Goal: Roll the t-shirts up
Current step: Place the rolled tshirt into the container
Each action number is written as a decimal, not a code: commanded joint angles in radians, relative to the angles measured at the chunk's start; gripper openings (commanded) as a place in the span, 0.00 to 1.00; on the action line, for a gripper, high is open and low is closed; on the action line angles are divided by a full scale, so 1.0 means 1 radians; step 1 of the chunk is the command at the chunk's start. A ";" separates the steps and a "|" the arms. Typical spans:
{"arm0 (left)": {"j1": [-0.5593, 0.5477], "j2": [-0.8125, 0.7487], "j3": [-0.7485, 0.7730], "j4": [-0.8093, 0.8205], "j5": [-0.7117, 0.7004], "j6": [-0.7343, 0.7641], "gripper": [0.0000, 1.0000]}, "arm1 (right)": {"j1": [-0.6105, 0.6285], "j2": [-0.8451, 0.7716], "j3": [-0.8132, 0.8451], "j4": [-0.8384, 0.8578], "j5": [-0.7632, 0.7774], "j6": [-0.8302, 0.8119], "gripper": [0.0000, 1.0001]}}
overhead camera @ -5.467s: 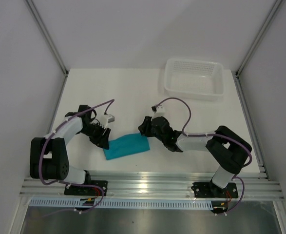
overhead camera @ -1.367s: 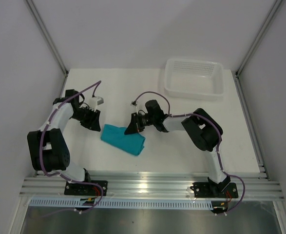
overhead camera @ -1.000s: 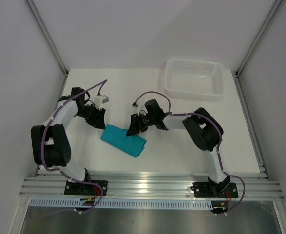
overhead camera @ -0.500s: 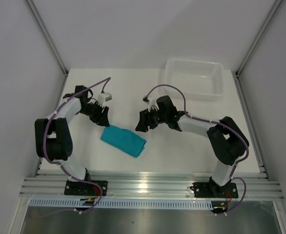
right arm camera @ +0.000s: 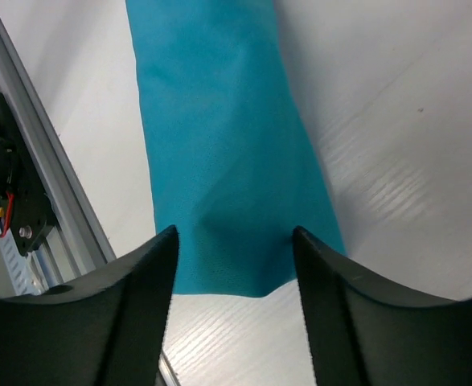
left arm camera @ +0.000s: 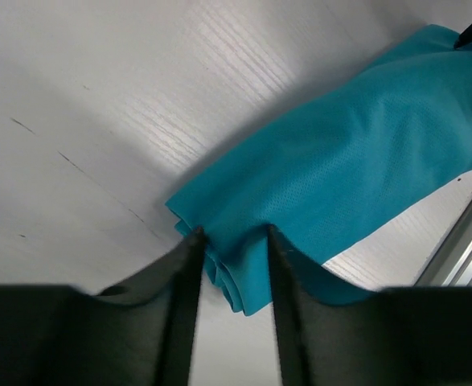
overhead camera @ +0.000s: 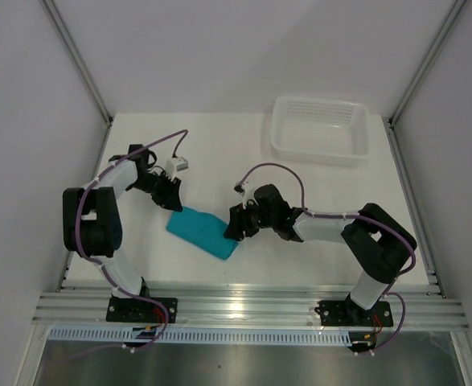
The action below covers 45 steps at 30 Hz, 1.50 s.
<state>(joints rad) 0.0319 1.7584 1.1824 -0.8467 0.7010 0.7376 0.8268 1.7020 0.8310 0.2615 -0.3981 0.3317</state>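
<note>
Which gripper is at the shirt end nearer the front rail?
The right gripper, at the lower-right end of the teal soft-fabric t-shirt, closest to the aluminium rail. The left gripper is at its far, upper-left end.

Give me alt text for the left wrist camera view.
A folded teal t-shirt lies diagonally on a white table, its near end between the two dark fingers of the left end effector. Whether they grip it is unclear.

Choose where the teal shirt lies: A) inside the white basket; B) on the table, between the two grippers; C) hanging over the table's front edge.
B: the shirt lies on the table, the left gripper at one end, the right gripper at the other.
</note>
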 commanded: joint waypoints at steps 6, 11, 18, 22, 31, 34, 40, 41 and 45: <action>-0.007 0.013 0.017 -0.057 0.077 0.016 0.01 | -0.038 0.018 -0.038 0.133 -0.030 0.065 0.19; 0.020 0.027 0.013 -0.095 0.066 -0.010 0.01 | -0.106 0.030 -0.053 0.136 -0.120 0.067 0.15; 0.023 0.020 -0.030 -0.108 0.058 -0.079 0.01 | -0.147 0.105 0.018 0.127 -0.226 0.064 0.08; 0.025 0.003 -0.087 -0.057 0.043 -0.125 0.01 | -0.164 0.159 0.111 0.025 -0.194 0.041 0.19; 0.036 -0.057 -0.141 0.057 0.042 -0.242 0.34 | -0.157 0.022 0.129 -0.154 0.115 0.141 0.59; 0.057 -0.114 -0.168 0.090 0.034 -0.262 0.40 | -0.114 -0.019 0.126 -0.235 0.209 0.194 0.64; 0.099 -0.200 -0.239 0.150 -0.032 -0.294 0.48 | -0.054 -0.067 0.059 -0.257 0.369 0.365 0.69; 0.099 -0.194 -0.239 0.137 -0.028 -0.293 0.48 | -0.048 -0.070 0.050 -0.255 0.395 0.380 0.70; 0.095 -0.152 -0.239 0.117 0.003 -0.290 0.52 | -0.045 -0.055 0.007 -0.194 0.368 0.415 0.71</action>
<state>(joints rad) 0.1268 1.5913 0.9466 -0.7364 0.6807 0.4629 0.7834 1.6569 0.8627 0.0414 -0.0765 0.6758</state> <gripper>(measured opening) 0.502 0.709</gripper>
